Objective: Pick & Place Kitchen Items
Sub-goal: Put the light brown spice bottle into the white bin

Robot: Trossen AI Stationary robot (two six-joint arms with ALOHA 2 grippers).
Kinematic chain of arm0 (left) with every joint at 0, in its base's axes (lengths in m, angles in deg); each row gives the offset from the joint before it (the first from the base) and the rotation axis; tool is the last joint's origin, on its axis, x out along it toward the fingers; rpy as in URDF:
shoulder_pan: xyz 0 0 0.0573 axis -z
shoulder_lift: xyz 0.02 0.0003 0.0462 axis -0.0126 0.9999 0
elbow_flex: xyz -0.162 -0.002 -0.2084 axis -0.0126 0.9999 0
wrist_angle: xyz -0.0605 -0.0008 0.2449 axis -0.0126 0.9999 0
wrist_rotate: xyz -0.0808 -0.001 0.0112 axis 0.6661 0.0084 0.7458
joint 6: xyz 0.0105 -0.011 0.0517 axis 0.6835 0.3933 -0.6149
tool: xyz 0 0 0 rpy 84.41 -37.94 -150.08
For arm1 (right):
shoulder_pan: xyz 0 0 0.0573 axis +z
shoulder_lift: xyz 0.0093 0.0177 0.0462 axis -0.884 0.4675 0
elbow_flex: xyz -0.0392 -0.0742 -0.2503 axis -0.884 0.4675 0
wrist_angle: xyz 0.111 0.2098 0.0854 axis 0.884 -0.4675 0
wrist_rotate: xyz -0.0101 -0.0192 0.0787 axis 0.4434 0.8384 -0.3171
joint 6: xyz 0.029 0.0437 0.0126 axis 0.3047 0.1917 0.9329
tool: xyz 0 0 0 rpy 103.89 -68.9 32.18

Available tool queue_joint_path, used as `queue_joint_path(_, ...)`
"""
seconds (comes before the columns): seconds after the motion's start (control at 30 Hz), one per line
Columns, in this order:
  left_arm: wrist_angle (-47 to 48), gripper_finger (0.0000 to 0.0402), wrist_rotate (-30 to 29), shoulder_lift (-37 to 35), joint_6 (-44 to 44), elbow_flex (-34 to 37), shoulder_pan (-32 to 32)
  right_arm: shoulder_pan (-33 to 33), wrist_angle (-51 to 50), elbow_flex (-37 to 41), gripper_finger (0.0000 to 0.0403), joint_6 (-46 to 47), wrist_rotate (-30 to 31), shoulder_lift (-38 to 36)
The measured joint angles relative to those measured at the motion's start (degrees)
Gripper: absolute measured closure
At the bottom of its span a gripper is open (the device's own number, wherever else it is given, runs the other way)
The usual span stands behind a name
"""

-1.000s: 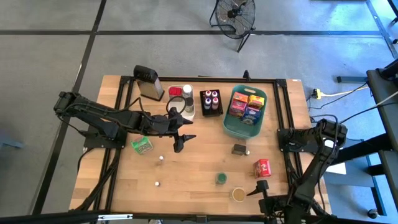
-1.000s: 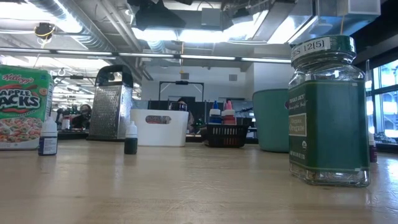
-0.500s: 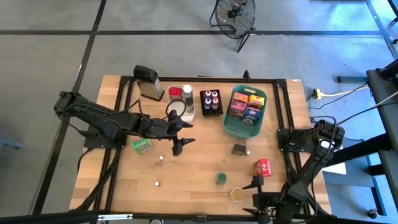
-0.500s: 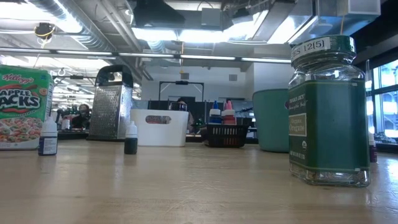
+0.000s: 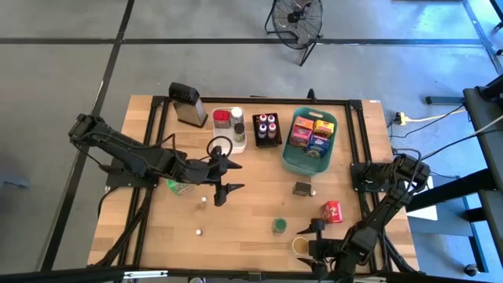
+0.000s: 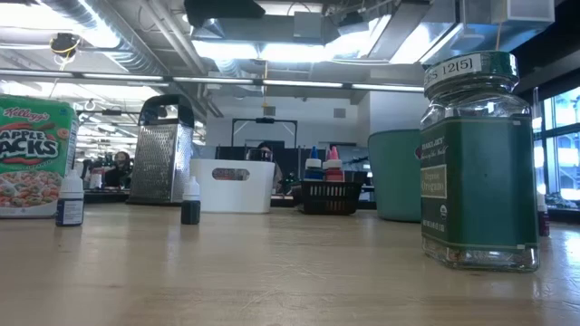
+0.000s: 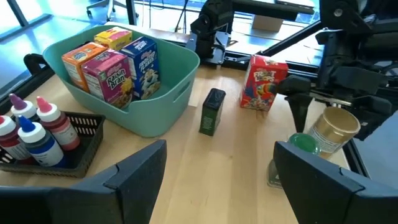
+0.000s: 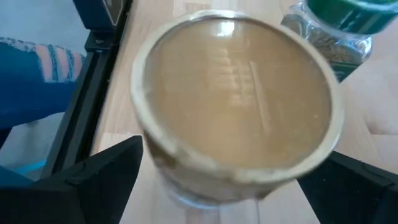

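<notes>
Wooden table [image 5: 251, 208] carries the scene, with sorting places along the far edge and loose groceries nearer. At far left stands a grater [image 5: 187, 104], not part of the job. The left gripper [image 5: 222, 179] hangs over the middle-left of the table with its fingers spread and nothing between them, near a green packet [image 5: 179, 187] that lies partly under the arm and two tiny bottles [image 5: 203, 200] on the wood; it seems to be between picks. Behind it the white bin [image 5: 222, 130] holds a red item and jars, the black tray [image 5: 267, 141] keeps capped bottles upright, and the teal basket [image 5: 297, 163] groups the cereal boxes [image 5: 312, 133], so like goes with like. Still loose are a dark box [image 5: 302, 189], a red box [image 5: 332, 212] and a green-lidded jar [image 5: 279, 226]. At the near right, the right gripper [image 5: 313, 240] sits low with its fingers wide on either side of a gold-topped can [image 8: 233, 112], not yet closed, probably lined up to grasp it. The can stands upright just beside the jar, so closing may nudge that neighbour.
</notes>
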Motion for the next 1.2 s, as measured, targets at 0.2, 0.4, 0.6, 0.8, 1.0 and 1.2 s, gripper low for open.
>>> queue_joint_path(0.2,0.02,0.0109,-2.76,0.0,-0.02,0.01,0.76,-0.96,-0.07,0.0,0.0003,-2.04,-0.53,0.0)
queue_joint_path(0.4,0.02,0.0109,-4.26,0.0,-0.02,0.02,0.76,-1.71,0.11,0.0,0.0003,-2.91,-1.64,0.0)
queue_joint_path(0.6,0.02,0.0109,-4.22,0.0,-0.02,0.02,0.76,-1.71,0.28,0.0,0.0003,-2.65,-2.09,0.07)
queue_joint_path(0.8,0.04,0.0109,-4.15,0.0,-0.02,0.02,0.78,-1.71,2.73,0.0,0.0003,-2.45,-1.37,2.52)
queue_joint_path(1.0,0.02,0.0109,-4.14,0.0,0.0,0.02,0.78,-1.36,5.79,2.19,0.0003,-2.31,-0.1,2.54)
queue_joint_path(1.2,0.02,0.0109,-4.19,0.0,0.0,0.04,1.24,-1.3,16.75,7.87,0.0003,-2.51,-0.62,2.54)
